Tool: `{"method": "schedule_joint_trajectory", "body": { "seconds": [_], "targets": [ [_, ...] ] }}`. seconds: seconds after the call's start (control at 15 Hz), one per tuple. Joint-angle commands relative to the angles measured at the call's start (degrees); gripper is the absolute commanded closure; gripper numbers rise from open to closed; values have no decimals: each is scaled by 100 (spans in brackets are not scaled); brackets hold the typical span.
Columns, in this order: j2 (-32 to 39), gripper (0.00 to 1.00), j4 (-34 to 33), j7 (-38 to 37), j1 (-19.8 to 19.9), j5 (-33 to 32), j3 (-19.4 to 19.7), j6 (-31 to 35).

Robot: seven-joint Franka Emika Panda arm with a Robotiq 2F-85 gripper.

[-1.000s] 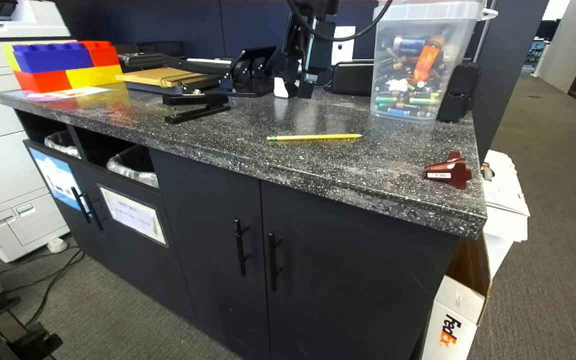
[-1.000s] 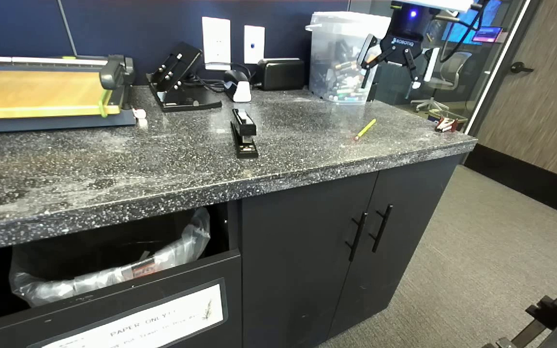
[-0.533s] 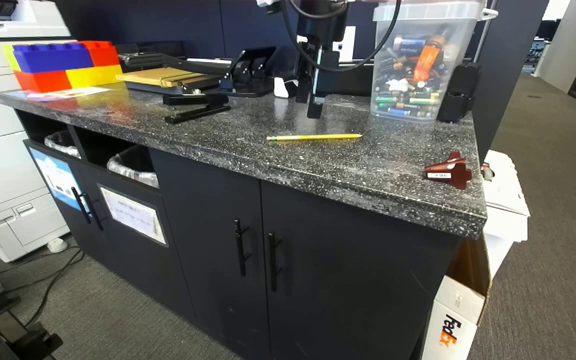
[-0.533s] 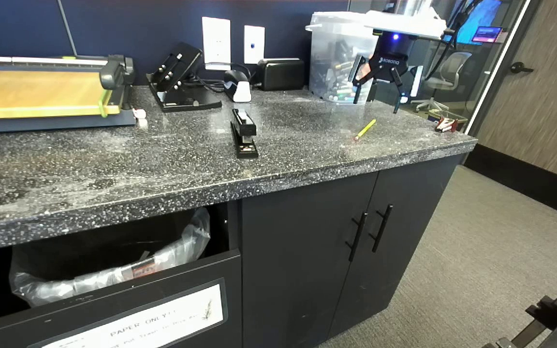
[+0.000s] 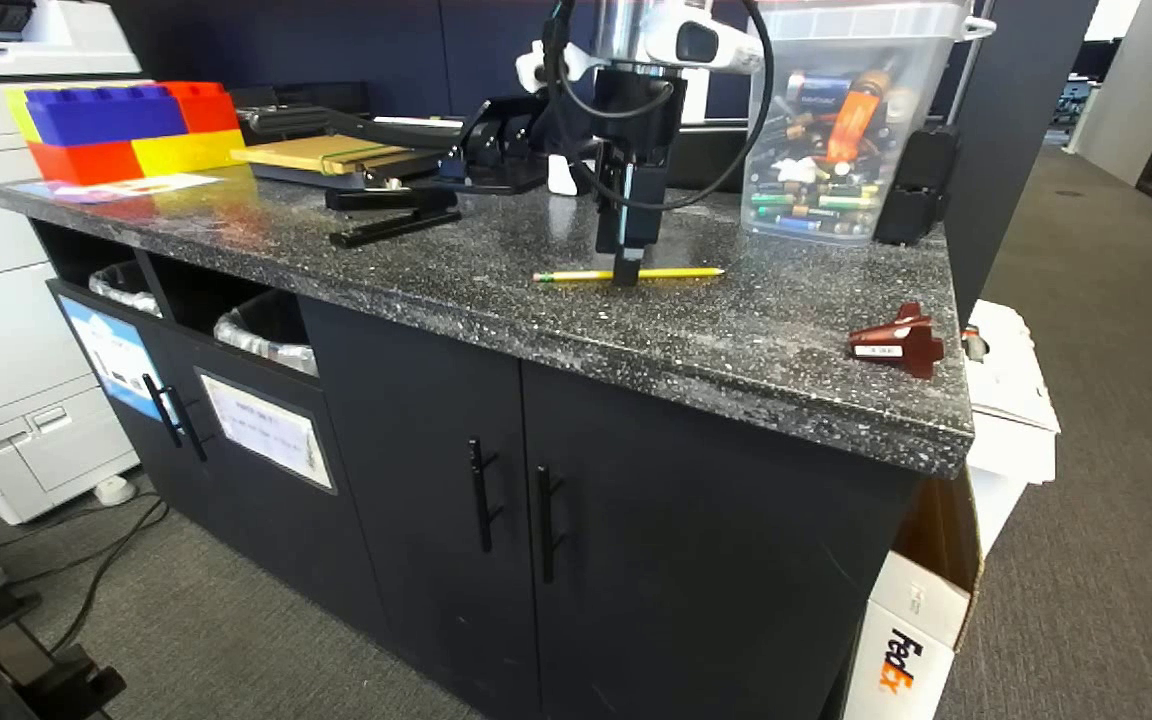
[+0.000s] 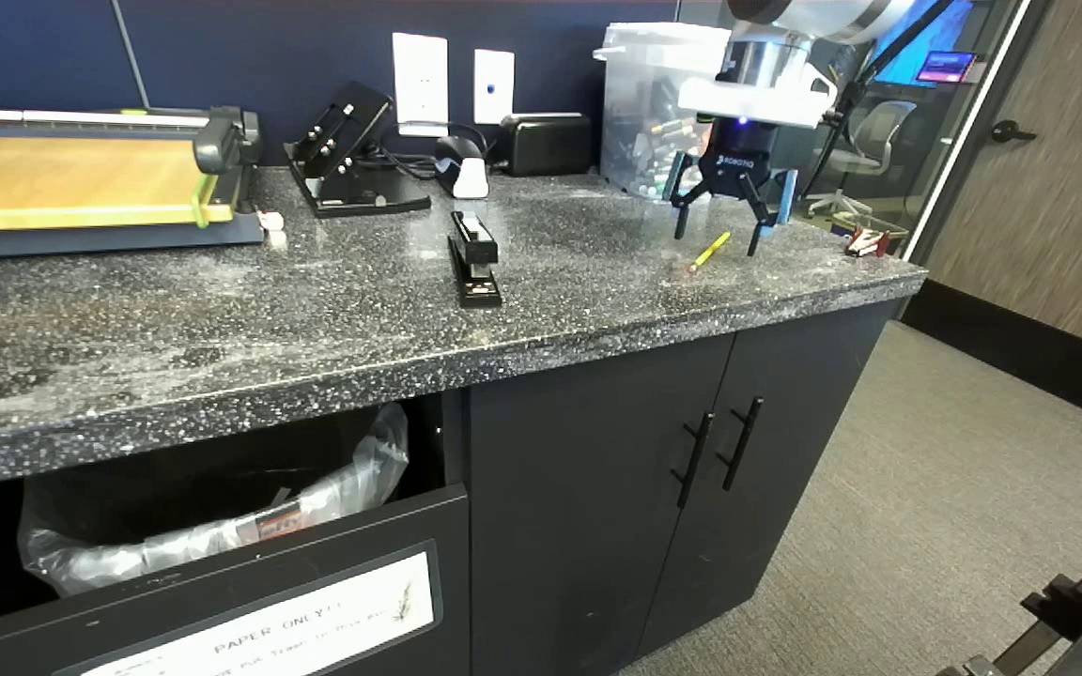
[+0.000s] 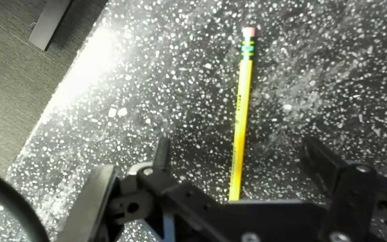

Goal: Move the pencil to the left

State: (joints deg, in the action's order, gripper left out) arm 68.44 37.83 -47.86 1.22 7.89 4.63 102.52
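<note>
Plainly, pencil (image 6: 711,251) whole in an exterior view, partly behind the wide-spread, empty tool (image 7: 236,139) in wrist view.

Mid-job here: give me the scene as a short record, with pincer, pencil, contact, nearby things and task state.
pincer: open, gripping nothing
pencil: lying on the counter, part of it between the fingers in the wrist view
pincer touching counter: cannot tell
stapler: left of the pencil in both exterior views
staple remover: right of the pencil in both exterior views
tub: see-through, holding batteries
task: pencil not yet gripped
</note>
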Motion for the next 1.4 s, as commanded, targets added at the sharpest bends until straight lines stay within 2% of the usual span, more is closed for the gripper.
{"method": "schedule_joint_trajectory", "body": {
  "seconds": [0.0,0.53,0.6,0.93,1.33],
  "targets": [
    [292,34,-521,-236,-37,-86,92,-168],
    [361,95,-658,-374,-33,-88,158,-139],
    [362,99,-672,-394,-35,-89,168,-137],
    [-118,98,-635,-331,-206,-24,65,-331],
    [-787,98,-626,776,-1007,-140,-100,-1031]
  ]
}}
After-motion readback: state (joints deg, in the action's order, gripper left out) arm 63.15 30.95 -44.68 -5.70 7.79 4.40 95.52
